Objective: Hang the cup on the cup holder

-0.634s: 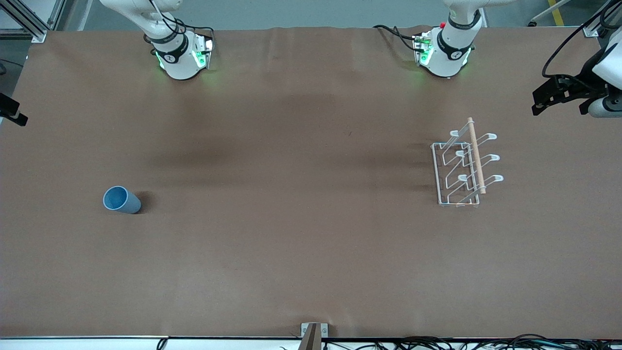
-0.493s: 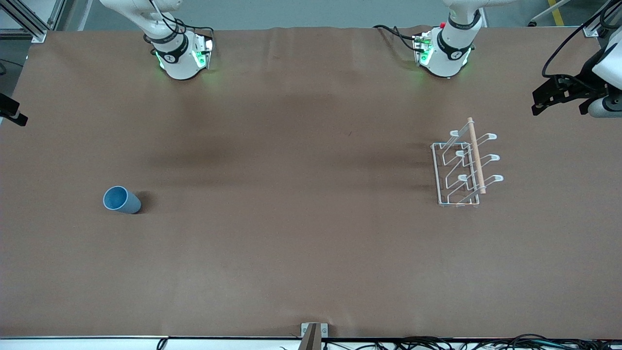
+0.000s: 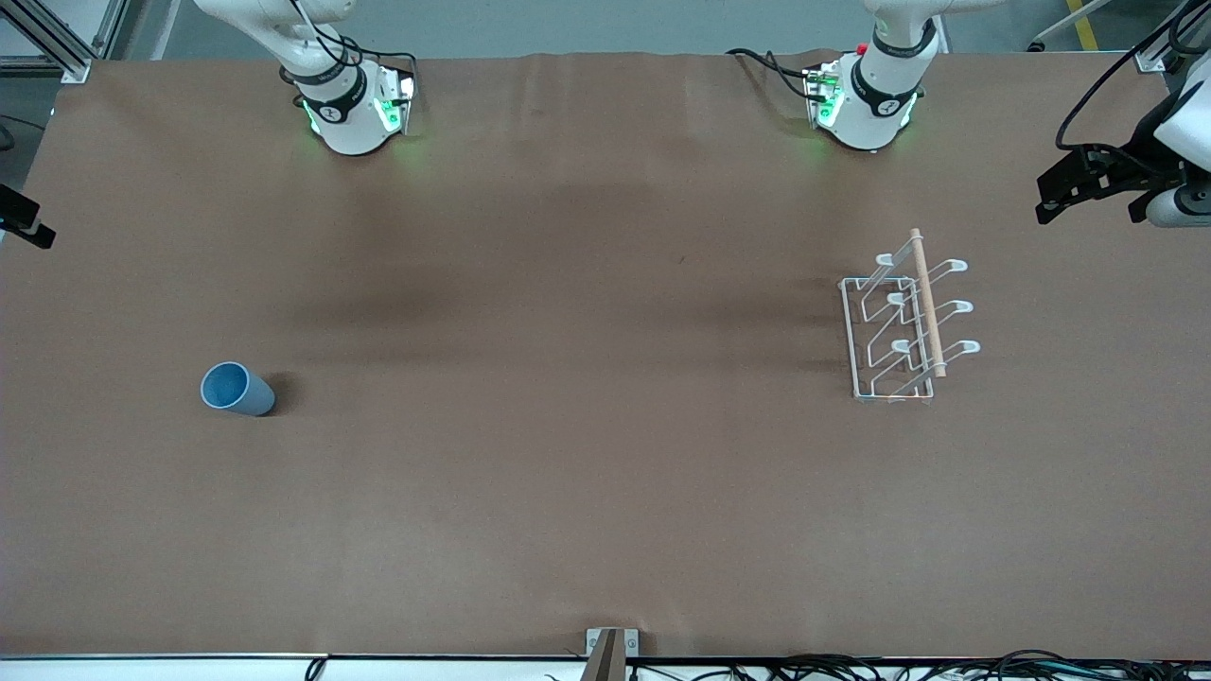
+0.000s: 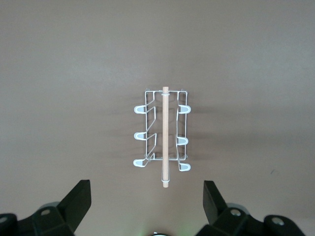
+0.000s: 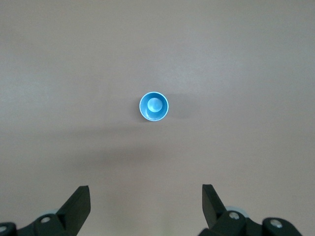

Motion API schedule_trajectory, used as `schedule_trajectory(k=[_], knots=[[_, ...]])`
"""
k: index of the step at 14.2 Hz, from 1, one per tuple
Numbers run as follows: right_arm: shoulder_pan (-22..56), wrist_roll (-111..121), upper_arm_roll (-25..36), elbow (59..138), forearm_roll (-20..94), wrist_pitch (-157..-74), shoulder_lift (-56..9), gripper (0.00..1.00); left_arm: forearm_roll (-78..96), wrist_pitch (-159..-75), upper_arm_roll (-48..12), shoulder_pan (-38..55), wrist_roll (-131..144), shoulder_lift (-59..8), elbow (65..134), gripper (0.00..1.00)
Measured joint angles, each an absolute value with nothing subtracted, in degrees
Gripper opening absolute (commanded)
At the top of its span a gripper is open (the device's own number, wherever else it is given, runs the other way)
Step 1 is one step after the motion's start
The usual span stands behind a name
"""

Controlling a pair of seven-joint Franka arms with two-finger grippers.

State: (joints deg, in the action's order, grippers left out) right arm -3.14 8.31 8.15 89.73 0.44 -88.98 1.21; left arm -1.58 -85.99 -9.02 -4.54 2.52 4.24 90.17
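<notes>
The cup (image 3: 236, 389) stands upright, mouth up, on the brown surface (image 3: 587, 454) at about eight o'clock from centre, toward the right arm's end. The right gripper (image 5: 145, 209) hangs high over it, fingers spread wide, so that arm is nearer. The cup holder (image 3: 903, 326) sits at three o'clock, its wooden rod pointing twelve-to-six; the left gripper (image 4: 146, 209) waits wide above. No writing is legible.
</notes>
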Motion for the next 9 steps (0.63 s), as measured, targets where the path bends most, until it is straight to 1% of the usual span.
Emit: schedule_trajectory(k=[2,5,7,9], knots=[[-3.7,8.3,8.3,94.3,0.5,-93.6,0.9,1.00,-1.6,-86.0,-9.0,-4.5,2.5,4.2,90.0,1.00],[-4.3,8.4,8.6,102.8,0.5,-102.7,0.2,1.00,-1.6,-86.0,-9.0,-4.6,2.5,4.2,89.9,1.00],[-4.5,8.4,8.6,109.7,0.5,-110.6,-0.2,1.00,-1.6,-86.0,-9.0,-4.6,2.5,4.2,89.9,1.00],[-4.8,8.9,8.6,116.9,0.5,-120.3,-1.3,1.00,-1.6,-86.0,-9.0,-4.6,2.5,4.2,89.9,1.00]])
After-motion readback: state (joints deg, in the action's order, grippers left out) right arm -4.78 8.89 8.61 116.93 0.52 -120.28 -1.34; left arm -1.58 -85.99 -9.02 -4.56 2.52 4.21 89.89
